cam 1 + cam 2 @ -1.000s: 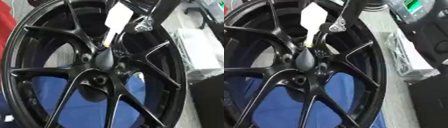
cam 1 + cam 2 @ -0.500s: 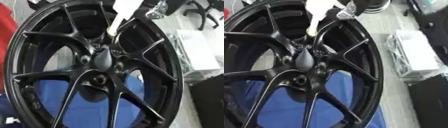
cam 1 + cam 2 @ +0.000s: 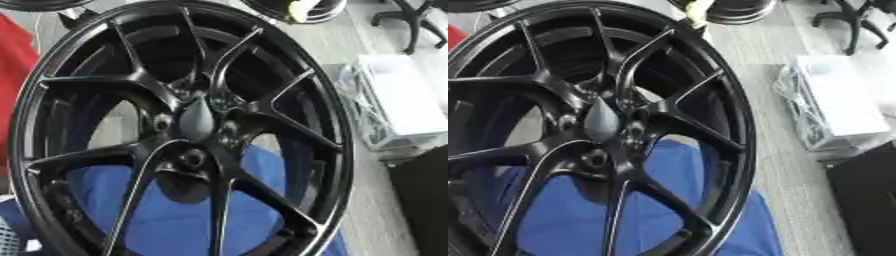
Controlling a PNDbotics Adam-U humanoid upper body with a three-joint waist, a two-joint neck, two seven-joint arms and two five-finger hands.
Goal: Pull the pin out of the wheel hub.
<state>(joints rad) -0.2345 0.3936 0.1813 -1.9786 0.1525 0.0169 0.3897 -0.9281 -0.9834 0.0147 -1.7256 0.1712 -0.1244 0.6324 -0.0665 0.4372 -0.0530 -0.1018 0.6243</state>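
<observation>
A large black spoked wheel [image 3: 289,125] stands tilted and fills both views. Its pointed centre cap [image 3: 197,120] sits in the hub, with open lug holes [image 3: 192,159] around it. No pin shows in the hub. A small pale yellow tip [image 3: 697,9] shows at the top edge, above the wheel's rim and clear of the hub; what it belongs to is cut off by the frame. Neither of my hands shows in either view.
A blue cloth [image 3: 175,215] lies under the wheel. A white box in clear wrapping [image 3: 837,100] lies on the floor to the right, with a dark block [image 3: 424,200] below it. Something red [image 3: 13,75] is at the left edge, and a chair base [image 3: 411,20] is at the top right.
The white pin with its yellow tip has gone up and away from the hub, leaving only the tip at the top edge. The hand holding it has left the view.
</observation>
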